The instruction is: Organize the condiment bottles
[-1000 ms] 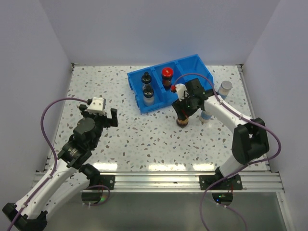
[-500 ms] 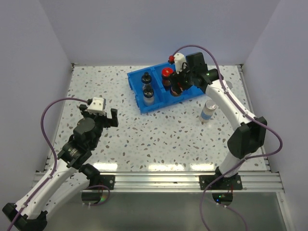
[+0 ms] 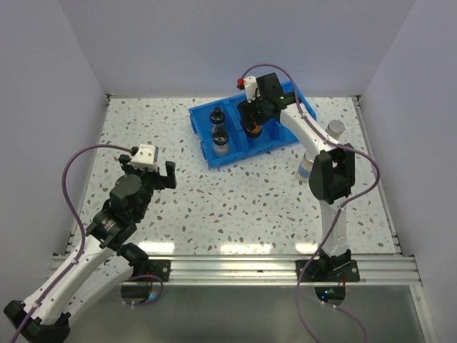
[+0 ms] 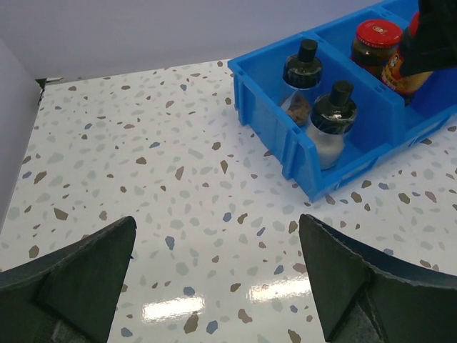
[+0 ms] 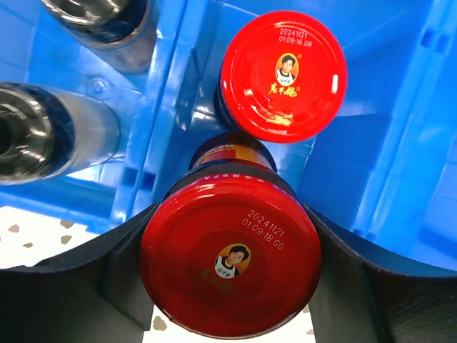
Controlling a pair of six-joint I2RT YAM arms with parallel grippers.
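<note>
A red-capped jar (image 5: 230, 266) of dark brown sauce, its lid printed with a small portrait and a date stamp, hangs pinched between the black fingers (image 5: 100, 271) of the right gripper (image 3: 251, 123), jaws pressed against either side of the cap. The right arm reaches far forward across the speckled table (image 3: 235, 200), holding the jar upright in the middle compartment of the blue bin (image 3: 203, 143), just in front of a second red-capped jar (image 5: 283, 76); whether its base touches the bin floor cannot be seen. In the compartment to the left, two black-capped clear jars (image 4: 303, 68) (image 4: 333, 118) stand one behind the other. The left arm sits folded near its base, well apart from the bin, and the left gripper (image 4: 216, 236) faces the bin with jaws spread wide and nothing between them. To the right of the bin, two silver-grey-capped jars (image 3: 335, 129) (image 3: 305, 170) stand on the table, the nearer one partly hidden behind the right arm.
</note>
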